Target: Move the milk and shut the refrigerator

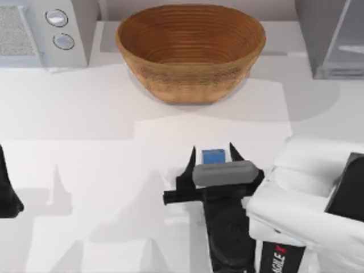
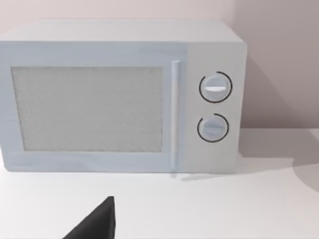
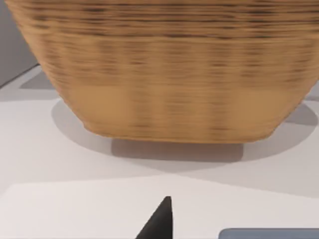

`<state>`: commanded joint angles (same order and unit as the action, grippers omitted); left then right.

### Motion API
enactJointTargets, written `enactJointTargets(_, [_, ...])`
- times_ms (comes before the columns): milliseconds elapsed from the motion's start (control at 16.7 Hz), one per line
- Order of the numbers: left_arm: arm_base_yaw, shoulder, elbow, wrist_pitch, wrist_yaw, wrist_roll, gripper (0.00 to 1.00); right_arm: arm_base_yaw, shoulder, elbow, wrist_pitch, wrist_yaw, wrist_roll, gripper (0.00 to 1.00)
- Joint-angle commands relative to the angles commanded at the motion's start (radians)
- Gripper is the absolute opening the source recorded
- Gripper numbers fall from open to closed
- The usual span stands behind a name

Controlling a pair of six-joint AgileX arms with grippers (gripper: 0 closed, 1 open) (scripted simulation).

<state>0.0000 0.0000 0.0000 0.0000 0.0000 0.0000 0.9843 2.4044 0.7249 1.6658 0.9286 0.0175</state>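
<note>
The milk (image 1: 213, 156), a small carton with a blue top, stands on the white table in front of the basket. My right gripper (image 1: 212, 150) is open and straddles it, one black finger on each side with small gaps to the carton. In the right wrist view one fingertip (image 3: 162, 219) shows beside the milk's blue top (image 3: 269, 233). The refrigerator (image 1: 318, 34), grey with a pale translucent door panel (image 1: 350, 40), stands at the back right. My left gripper (image 1: 8, 196) is parked at the table's left edge, open, and one of its fingertips (image 2: 99, 221) points toward the microwave.
A large woven basket (image 1: 190, 68) sits at the back centre, just beyond the milk, and looms close in the right wrist view (image 3: 164, 74). A light grey microwave (image 1: 51, 28) with two round knobs stands at the back left. Bare white tabletop (image 1: 85, 148) lies between the arms.
</note>
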Motion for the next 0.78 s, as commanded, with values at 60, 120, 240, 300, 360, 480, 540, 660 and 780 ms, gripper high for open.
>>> enactJointTargets(60, [0.0, 0.0, 0.0, 0.0, 0.0, 0.0, 1.0, 0.0, 0.0, 0.0, 0.0, 0.0, 0.0, 0.4])
enactJointTargets(120, [0.0, 0.0, 0.0, 0.0, 0.0, 0.0, 1.0, 0.0, 0.0, 0.0, 0.0, 0.0, 0.0, 0.32])
enactJointTargets(240, [0.0, 0.0, 0.0, 0.0, 0.0, 0.0, 1.0, 0.0, 0.0, 0.0, 0.0, 0.0, 0.0, 0.17])
enactJointTargets(300, [0.0, 0.0, 0.0, 0.0, 0.0, 0.0, 1.0, 0.0, 0.0, 0.0, 0.0, 0.0, 0.0, 0.1])
enactJointTargets(360, [0.0, 0.0, 0.0, 0.0, 0.0, 0.0, 1.0, 0.0, 0.0, 0.0, 0.0, 0.0, 0.0, 0.02])
enactJointTargets(480, [0.0, 0.0, 0.0, 0.0, 0.0, 0.0, 1.0, 0.0, 0.0, 0.0, 0.0, 0.0, 0.0, 0.0])
enactJointTargets(540, [0.0, 0.0, 0.0, 0.0, 0.0, 0.0, 1.0, 0.0, 0.0, 0.0, 0.0, 0.0, 0.0, 0.0])
enactJointTargets(660, [0.0, 0.0, 0.0, 0.0, 0.0, 0.0, 1.0, 0.0, 0.0, 0.0, 0.0, 0.0, 0.0, 0.0])
enactJointTargets(780, [0.0, 0.0, 0.0, 0.0, 0.0, 0.0, 1.0, 0.0, 0.0, 0.0, 0.0, 0.0, 0.0, 0.0])
